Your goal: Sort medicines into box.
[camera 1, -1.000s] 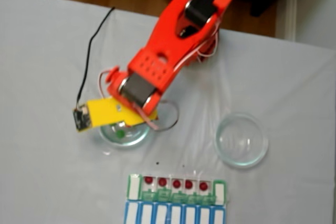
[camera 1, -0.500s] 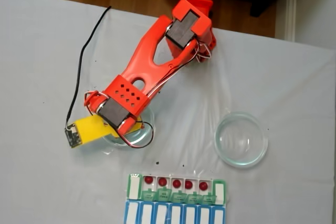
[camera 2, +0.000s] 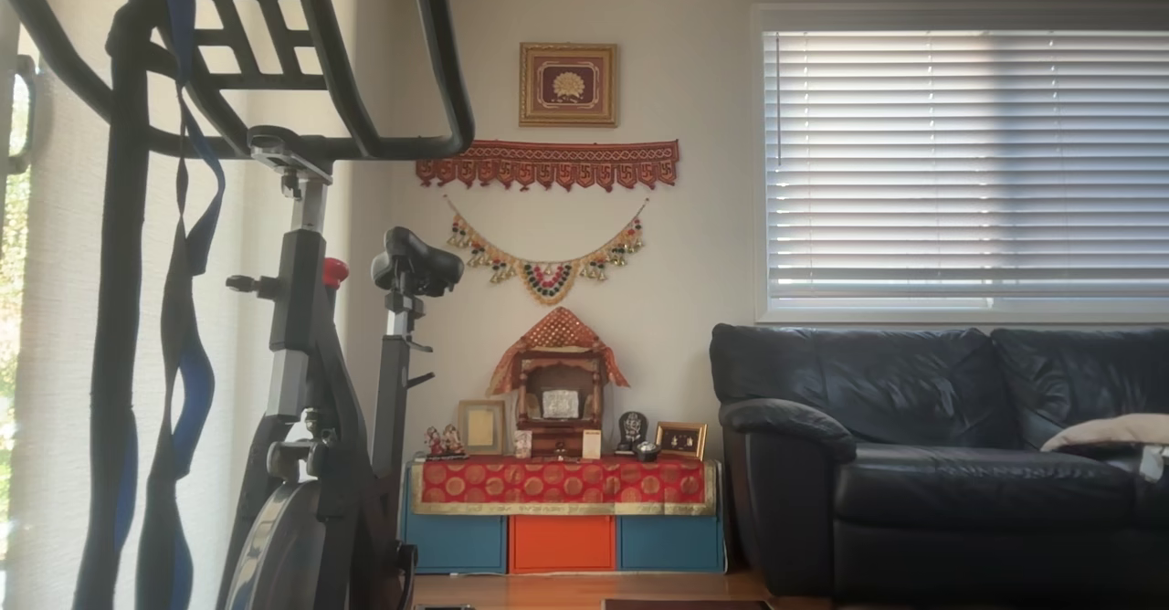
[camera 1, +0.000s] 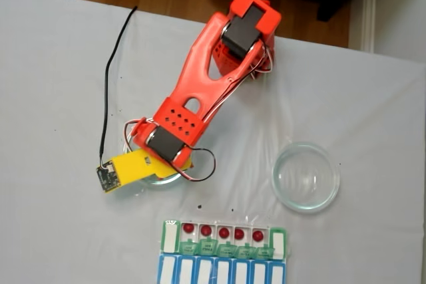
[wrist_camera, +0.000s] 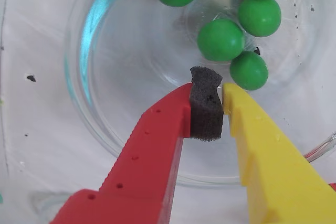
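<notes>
Gripper (wrist_camera: 214, 109) pressed together over the glass dish (wrist_camera: 86, 51), pinching nothing. We judge we should spread the jaws first, then descend on the nearest green ball (wrist_camera: 249, 70). Farther off, the box (camera 1: 223, 253) holds five red balls (camera 1: 223, 233).

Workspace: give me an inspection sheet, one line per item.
Surface: pale cloth with dark specks.
Job's things: five green balls in a glass dish; five red balls in the pill box.
Clutter: empty second dish.
Grippers: gripper shut, foam pad against the yellow finger, holding nothing, above the dish.
Cables: black cable to the wrist camera.
Surroundings: exercise bike, sofa.
</notes>
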Available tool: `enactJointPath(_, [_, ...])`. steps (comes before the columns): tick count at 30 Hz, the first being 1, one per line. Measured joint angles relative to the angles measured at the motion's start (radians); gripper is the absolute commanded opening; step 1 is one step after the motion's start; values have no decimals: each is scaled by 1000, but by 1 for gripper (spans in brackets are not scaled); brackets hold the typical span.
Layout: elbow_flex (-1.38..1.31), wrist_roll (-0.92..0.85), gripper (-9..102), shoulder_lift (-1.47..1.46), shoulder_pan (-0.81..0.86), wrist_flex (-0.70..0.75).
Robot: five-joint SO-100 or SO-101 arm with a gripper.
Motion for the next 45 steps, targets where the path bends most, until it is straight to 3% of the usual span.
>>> enactJointPath(9, [84, 55, 1, 101, -3, -104])
enactJointPath(25, [137, 64, 2, 121, 61, -132])
enactJointPath(45, [144, 58, 18, 121, 74, -124])
